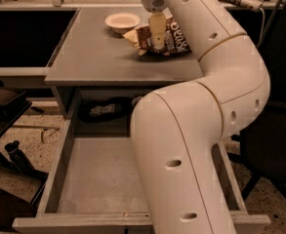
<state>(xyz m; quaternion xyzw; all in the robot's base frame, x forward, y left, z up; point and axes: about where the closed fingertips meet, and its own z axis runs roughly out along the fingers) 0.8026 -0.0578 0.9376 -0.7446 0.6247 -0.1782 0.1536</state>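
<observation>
Nearest, 1 drawer (98, 179) is found open beneath the worktop (98, 57). Farther back, the tool (156, 33) is poised above 1 chip bag (174, 38) beside 1 bowl (122, 21). Whether the tool is clenched cannot be told. An approach stage is judged, and a secure hold is called for before any lift.

I see a grey counter (98, 57) | open drawer (103, 179) beneath it | speckled floor (279, 208) either side | dark chair (274, 145) at right | warm dim light | hand (157, 42) above the counter's far end
</observation>
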